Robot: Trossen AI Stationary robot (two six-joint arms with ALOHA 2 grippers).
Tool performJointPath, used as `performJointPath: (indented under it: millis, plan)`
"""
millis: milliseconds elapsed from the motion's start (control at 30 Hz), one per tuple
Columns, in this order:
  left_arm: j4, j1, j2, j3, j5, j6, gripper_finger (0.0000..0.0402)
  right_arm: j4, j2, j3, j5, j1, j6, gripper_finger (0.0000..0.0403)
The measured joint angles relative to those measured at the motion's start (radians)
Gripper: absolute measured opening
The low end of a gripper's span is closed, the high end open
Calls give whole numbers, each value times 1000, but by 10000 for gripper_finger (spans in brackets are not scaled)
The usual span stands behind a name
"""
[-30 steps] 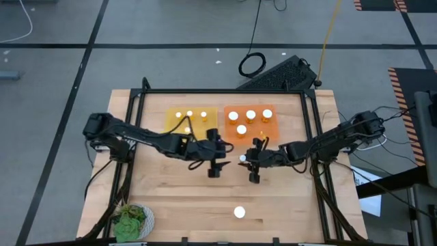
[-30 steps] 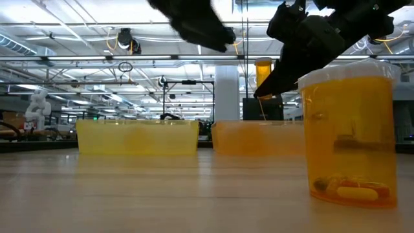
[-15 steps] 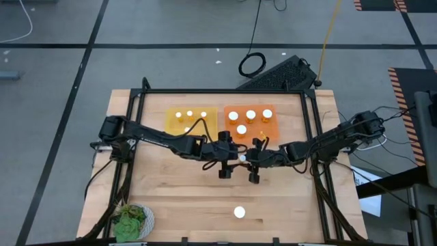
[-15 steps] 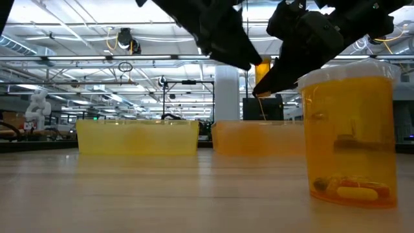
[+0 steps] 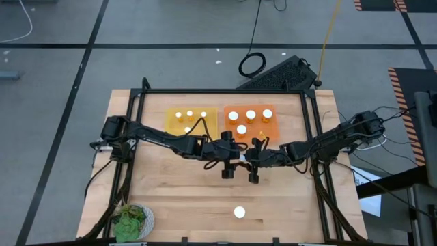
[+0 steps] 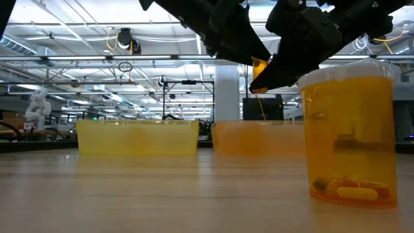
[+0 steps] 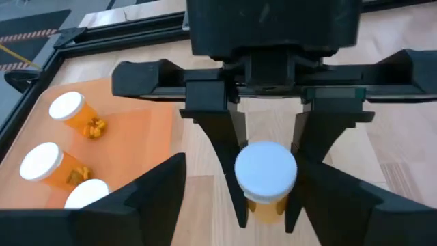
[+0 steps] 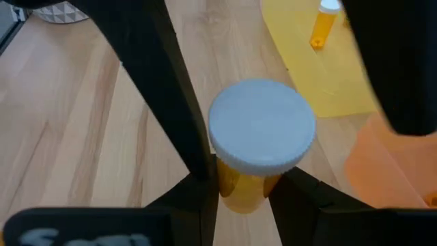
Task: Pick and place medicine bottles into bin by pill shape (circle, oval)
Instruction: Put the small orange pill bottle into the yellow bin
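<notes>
Bottle [image 5: 241, 158] with a round white cap is sitting upright between the two grippers at the table's centre, just at the six o'clock side of the orange bin [image 5: 250, 124]. Right gripper [image 5: 250, 162] is clamping this bottle between its two dark fingers [image 7: 220, 152], as the left wrist view is showing. Left gripper [image 5: 229, 159] is facing it from the nine o'clock side with its fingers spread wide, one on each side of the bottle and not touching it.

Orange bin is holding several capped bottles [image 5: 242, 129]; the yellow bin [image 5: 191, 120], touching it on the nine o'clock side, is holding four narrower-capped bottles [image 5: 190, 115]. One further bottle [image 5: 239, 212] is standing alone on the wooden table [image 5: 171, 191] toward six o'clock, well apart from both arms; in the low view it is filling the near foreground, with oval pills [image 6: 352, 188] lying at its bottom. A green leafy plant [image 5: 132, 221] is resting at the table's seven o'clock corner.
</notes>
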Motion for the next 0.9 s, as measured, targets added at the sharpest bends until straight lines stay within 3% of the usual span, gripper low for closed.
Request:
performJointPath:
  millis: [533, 900]
  plan:
    - [14, 10, 0, 0, 82, -6, 154, 0, 0, 0, 2, 0, -1, 105]
    - [10, 10, 0, 0, 117, -9, 140, 0, 0, 0, 2, 1, -8, 105]
